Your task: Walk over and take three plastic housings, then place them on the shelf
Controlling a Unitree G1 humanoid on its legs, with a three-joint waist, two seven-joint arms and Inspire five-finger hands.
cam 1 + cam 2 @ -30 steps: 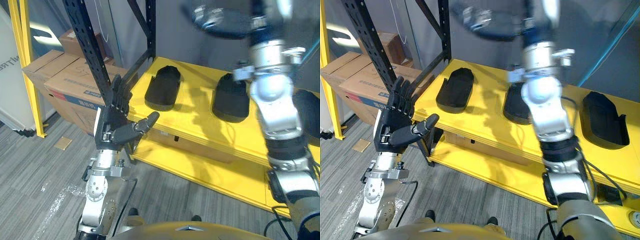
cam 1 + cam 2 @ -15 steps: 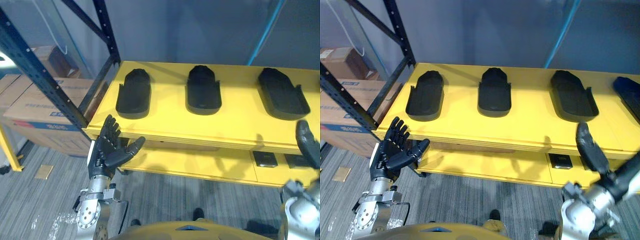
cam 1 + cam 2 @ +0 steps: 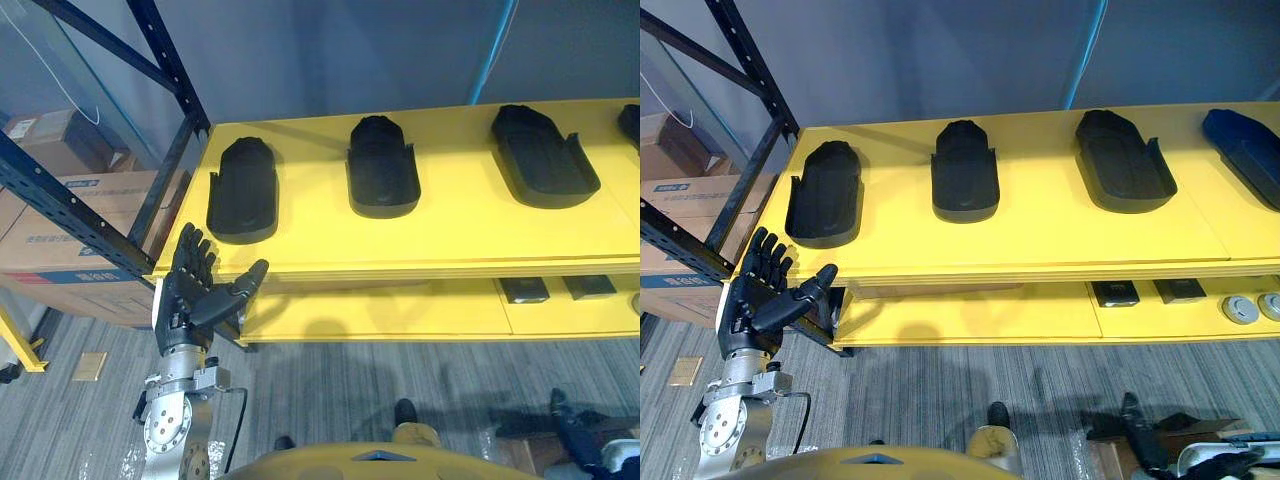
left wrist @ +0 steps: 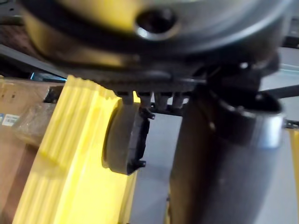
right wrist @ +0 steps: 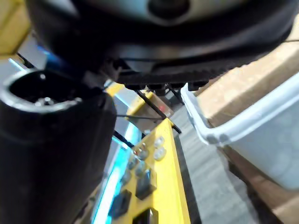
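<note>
Three black plastic housings lie in a row on the yellow shelf (image 3: 450, 235): a left housing (image 3: 243, 190), a middle housing (image 3: 381, 168) and a right housing (image 3: 540, 155). My left hand (image 3: 195, 290) is raised, open and empty, in front of the shelf's left front corner, below the left housing and apart from it. In the left wrist view one housing (image 4: 122, 140) shows edge-on past the thumb (image 4: 224, 163). My right hand (image 5: 51, 154) hangs low on the right, away from the housings, with nothing seen in it.
A blue housing (image 3: 1245, 145) lies at the shelf's far right. The lower shelf (image 3: 380, 315) carries small dark boxes (image 3: 523, 290) and round grey parts (image 3: 1240, 308). Black rack posts (image 3: 170, 85) and cardboard boxes (image 3: 70, 230) stand at the left. A white bin (image 5: 243, 140) is near the right hand.
The camera has swung, so the shelf now runs straight across. My right arm dropped from above the shelf to low on the right. The left hand stays raised and open.
</note>
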